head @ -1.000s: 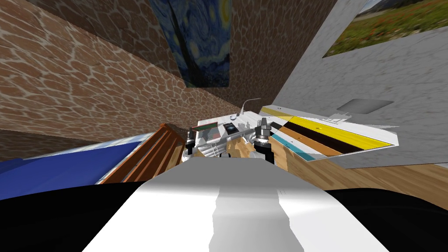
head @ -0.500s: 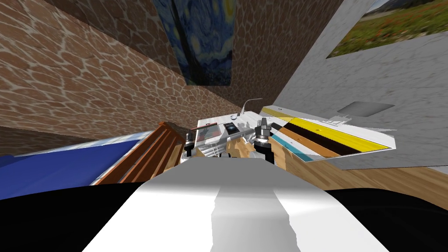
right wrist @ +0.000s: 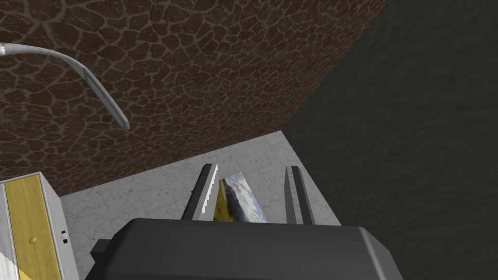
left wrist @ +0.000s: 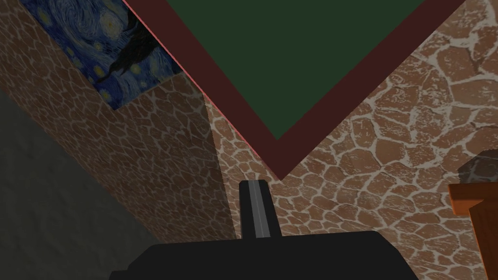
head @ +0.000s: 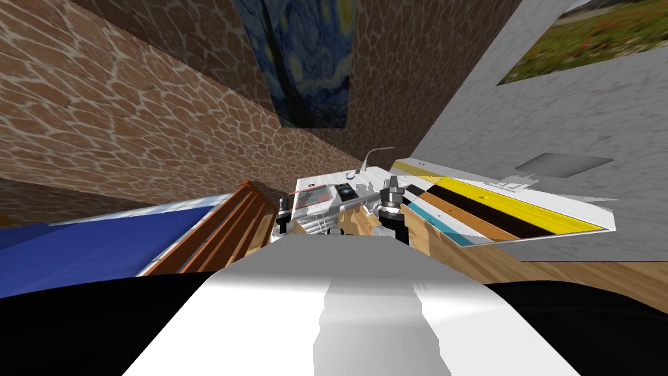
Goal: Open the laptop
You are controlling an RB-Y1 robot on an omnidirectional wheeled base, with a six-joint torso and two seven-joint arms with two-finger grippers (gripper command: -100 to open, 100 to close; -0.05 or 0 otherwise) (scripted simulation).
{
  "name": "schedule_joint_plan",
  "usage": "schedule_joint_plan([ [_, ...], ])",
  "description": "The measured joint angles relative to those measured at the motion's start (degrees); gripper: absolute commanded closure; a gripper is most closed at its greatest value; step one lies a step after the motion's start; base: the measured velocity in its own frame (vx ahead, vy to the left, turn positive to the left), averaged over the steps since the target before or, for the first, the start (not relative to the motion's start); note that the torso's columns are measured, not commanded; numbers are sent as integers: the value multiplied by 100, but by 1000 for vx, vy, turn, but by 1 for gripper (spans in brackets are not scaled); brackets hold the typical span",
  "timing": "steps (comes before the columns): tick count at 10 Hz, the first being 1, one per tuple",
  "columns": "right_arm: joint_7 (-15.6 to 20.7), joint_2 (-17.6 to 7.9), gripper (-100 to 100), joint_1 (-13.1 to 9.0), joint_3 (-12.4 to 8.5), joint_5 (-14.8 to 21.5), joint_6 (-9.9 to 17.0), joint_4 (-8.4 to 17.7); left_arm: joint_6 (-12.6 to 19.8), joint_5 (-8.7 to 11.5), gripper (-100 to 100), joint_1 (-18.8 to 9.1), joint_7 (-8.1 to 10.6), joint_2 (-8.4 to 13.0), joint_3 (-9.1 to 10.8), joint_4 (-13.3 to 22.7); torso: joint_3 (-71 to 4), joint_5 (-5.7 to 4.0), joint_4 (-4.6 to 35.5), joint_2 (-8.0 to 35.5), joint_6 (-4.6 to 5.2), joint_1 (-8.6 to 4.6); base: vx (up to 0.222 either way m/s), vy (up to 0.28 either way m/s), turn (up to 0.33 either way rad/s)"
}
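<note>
A brown stone-patterned wall bearing a swirling blue night-sky painting met a grey wall hung with a landscape picture. In the corner stood a white marbled desk with a curved grey lamp, beside a cabinet striped yellow, black, brown and teal. The floor was light wood, and a blue bed lay beside a slatted wooden frame.

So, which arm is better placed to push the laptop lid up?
Left. The left end effector, fingers shut, sits right at a corner of the laptop lid. The right end effector, open, points at the grey wall, away from it.
</note>
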Motion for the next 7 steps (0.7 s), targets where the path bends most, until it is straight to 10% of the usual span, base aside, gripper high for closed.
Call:
schedule_joint_plan([
  [4, 0, 0, 0, 0, 1, 0, 0, 0, -529, 245, 100, 107, -216, 64, -581, 286, 8, -3, 3, 14, 1, -13, 52, -37, 227],
  [5, 0, 0, 0, -1, 1, 0, 0, 0, -631, 279, -100, 158, -263, 35, -743, 286, 10, -3, 4, 17, 3, -6, -26, -42, 56],
  [7, 0, 1, 0, -3, 1, 0, 1, 0, -405, 318, -100, -41, -237, 156, -818, 244, 19, 8, 2, 26, 4, 17, -76, -33, 9],
])
